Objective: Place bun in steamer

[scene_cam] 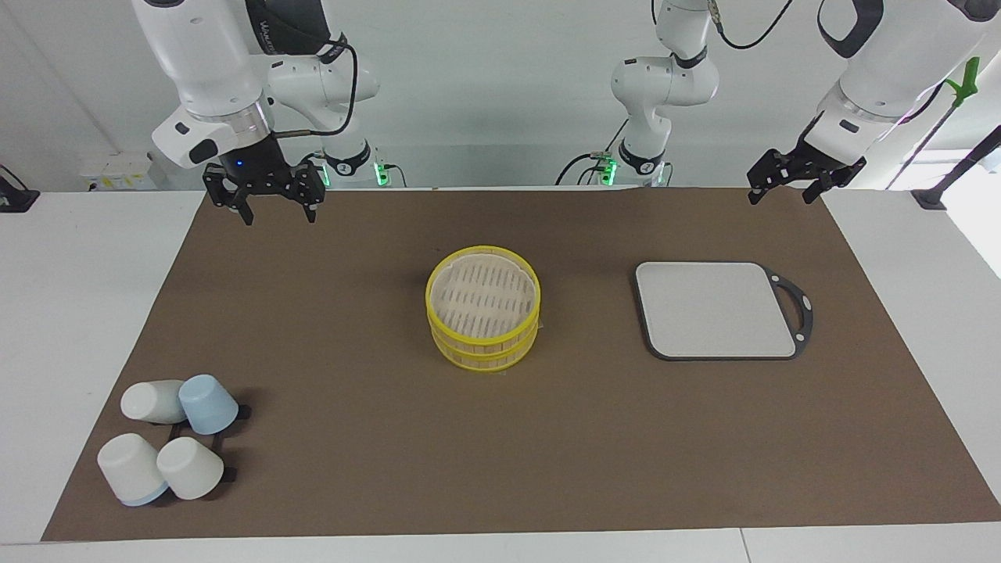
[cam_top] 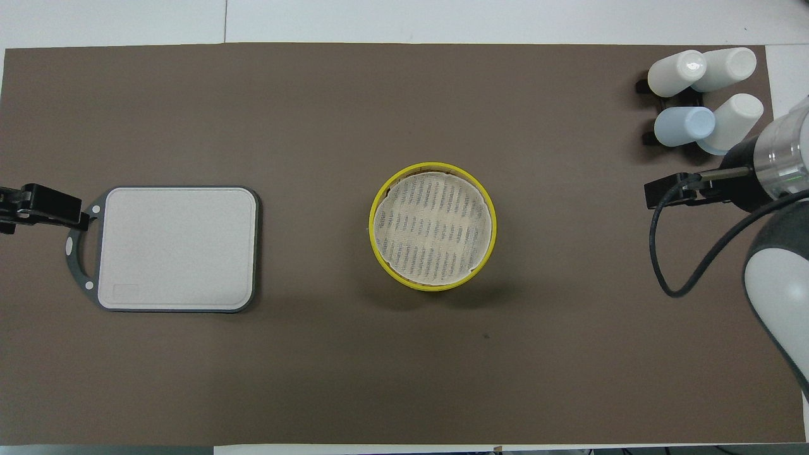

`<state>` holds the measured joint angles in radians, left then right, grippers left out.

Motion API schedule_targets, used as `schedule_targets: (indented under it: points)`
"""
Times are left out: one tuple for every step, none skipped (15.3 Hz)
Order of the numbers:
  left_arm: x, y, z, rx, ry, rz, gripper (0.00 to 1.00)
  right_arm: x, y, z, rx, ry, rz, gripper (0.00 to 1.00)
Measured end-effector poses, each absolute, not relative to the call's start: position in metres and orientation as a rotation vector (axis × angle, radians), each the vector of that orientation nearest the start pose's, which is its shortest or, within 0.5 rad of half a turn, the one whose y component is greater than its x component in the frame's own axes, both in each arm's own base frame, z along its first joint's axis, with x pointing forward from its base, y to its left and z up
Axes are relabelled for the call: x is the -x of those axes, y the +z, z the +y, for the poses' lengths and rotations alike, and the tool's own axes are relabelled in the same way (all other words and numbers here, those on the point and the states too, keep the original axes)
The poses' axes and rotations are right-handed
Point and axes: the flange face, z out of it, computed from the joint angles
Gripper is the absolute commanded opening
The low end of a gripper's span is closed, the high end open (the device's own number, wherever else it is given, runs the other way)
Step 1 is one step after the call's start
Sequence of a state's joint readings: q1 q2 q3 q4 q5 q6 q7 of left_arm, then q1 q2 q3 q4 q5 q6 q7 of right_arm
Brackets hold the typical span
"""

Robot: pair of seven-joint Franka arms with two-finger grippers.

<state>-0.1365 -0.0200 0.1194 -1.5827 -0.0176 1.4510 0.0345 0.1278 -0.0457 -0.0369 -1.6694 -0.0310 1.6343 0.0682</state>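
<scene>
The steamer (scene_cam: 483, 305) stands in the middle of the brown mat, two stacked tiers with yellow rims; it also shows in the overhead view (cam_top: 433, 227). Its top tier shows only a bare slatted floor. No bun shows in either view. My right gripper (scene_cam: 279, 213) hangs open and empty in the air over the mat's edge at the right arm's end, and shows in the overhead view (cam_top: 663, 189). My left gripper (scene_cam: 783, 194) hangs open and empty over the mat's edge at the left arm's end, by the board's handle in the overhead view (cam_top: 44, 205).
A grey rectangular board (scene_cam: 715, 309) with a dark handle lies beside the steamer toward the left arm's end; it also shows in the overhead view (cam_top: 177, 246). Several white and blue cups (scene_cam: 168, 438) sit on a black rack, farther from the robots, at the right arm's end (cam_top: 705, 95).
</scene>
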Motion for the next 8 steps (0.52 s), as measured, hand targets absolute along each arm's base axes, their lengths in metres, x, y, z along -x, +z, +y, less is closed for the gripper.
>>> schedule_targets:
  points:
    - [-0.5350, 0.6199, -0.0106, 3.156, 0.177, 0.084, 1.00, -0.5431, 0.6086, 0.0407, 3.170, -0.016, -0.025, 1.00]
    - [-0.5351, 0.6197, -0.0106, 3.156, 0.177, 0.084, 1.00, -0.5432, 0.6087, 0.0369, 3.169, -0.012, -0.015, 1.00]
    - [-0.5352, 0.6196, -0.0108, 3.156, 0.177, 0.084, 1.00, -0.5432, 0.6089, 0.0353, 3.169, -0.011, -0.011, 1.00]
    - [-0.5353, 0.6195, -0.0109, 3.156, 0.177, 0.084, 1.00, -0.5432, 0.6093, 0.0353, 3.169, -0.011, -0.010, 1.00]
    - [-0.5353, 0.6195, -0.0110, 3.156, 0.177, 0.085, 1.00, -0.5432, 0.6095, 0.0356, 3.169, -0.012, -0.011, 1.00]
    - [-0.5353, 0.6195, -0.0110, 3.156, 0.177, 0.085, 1.00, -0.5432, 0.6095, 0.0359, 3.169, -0.011, -0.012, 1.00]
    - [-0.5353, 0.6195, -0.0111, 3.156, 0.177, 0.085, 1.00, -0.5432, 0.6094, 0.0360, 3.169, -0.011, -0.012, 1.00]
    - [-0.5353, 0.6195, -0.0111, 3.156, 0.177, 0.085, 1.00, -0.5434, 0.6093, 0.0352, 3.169, -0.011, -0.010, 1.00]
